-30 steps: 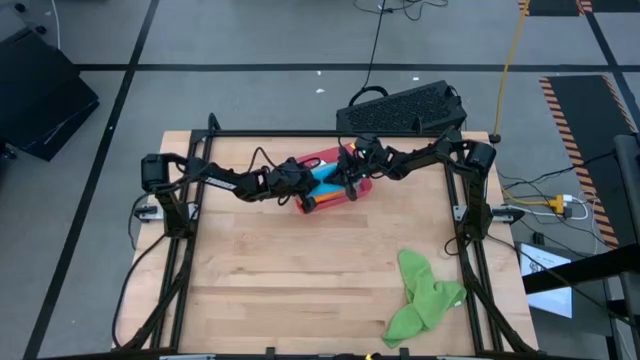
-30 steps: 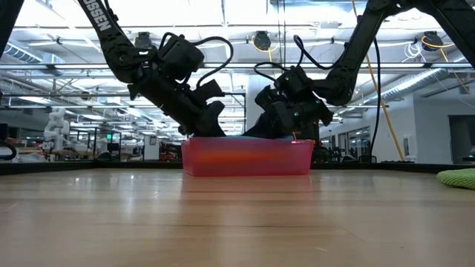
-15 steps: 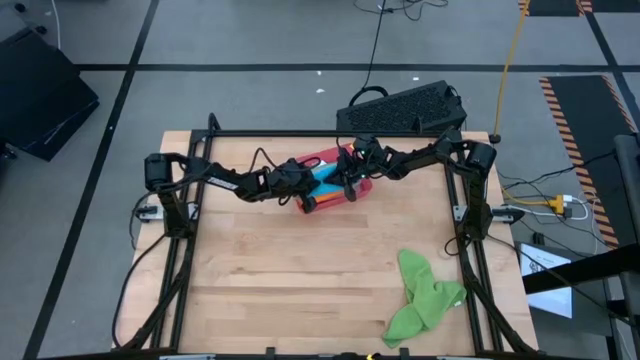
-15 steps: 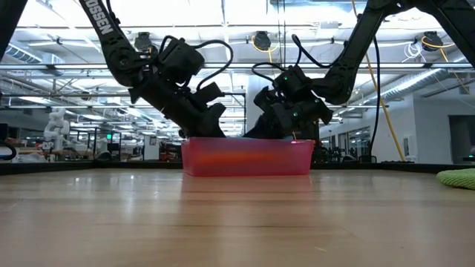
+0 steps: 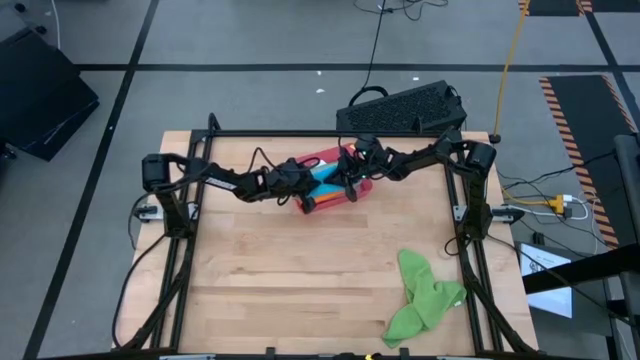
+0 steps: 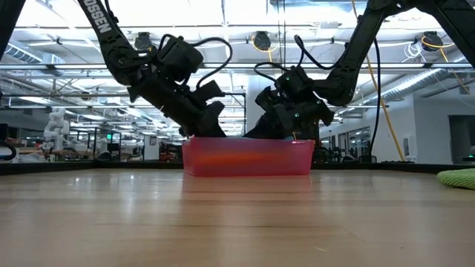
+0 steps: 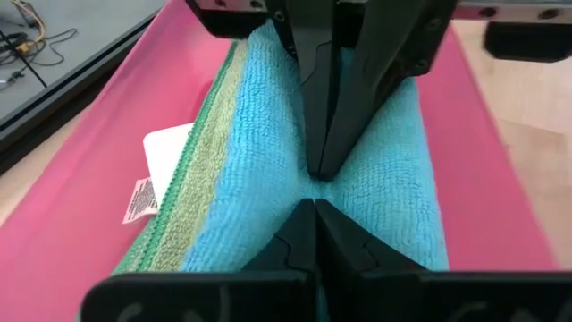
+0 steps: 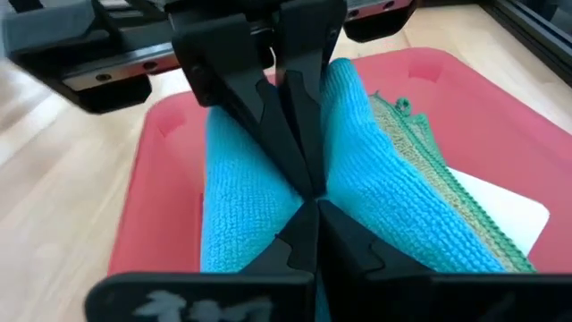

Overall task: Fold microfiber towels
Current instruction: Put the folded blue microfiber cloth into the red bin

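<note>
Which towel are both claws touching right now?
The bright blue towel on top of the stack in the red tray; the bright green towel lies loose, far from both.

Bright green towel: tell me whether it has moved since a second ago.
No. In the high view the bright green towel lies crumpled in the same spot near the table's right front corner.

The wooden tabletop [image 5: 300, 260] stands on a grey floor [image 5: 250, 40] crossed by dark tape lines [image 5: 130, 80]. Beyond its far edge lies a black box [image 5: 402, 108] with a cable trailing off; a yellow cord [image 5: 510, 50] runs across the floor, and hazard-striped tape [image 5: 565, 110] marks the right side. At table height the room opens into a large hall — bright ceiling lights [image 6: 245, 11], overhead pipes and beams [image 6: 415, 78], and cluttered workstations [image 6: 67, 141] far behind.
</note>
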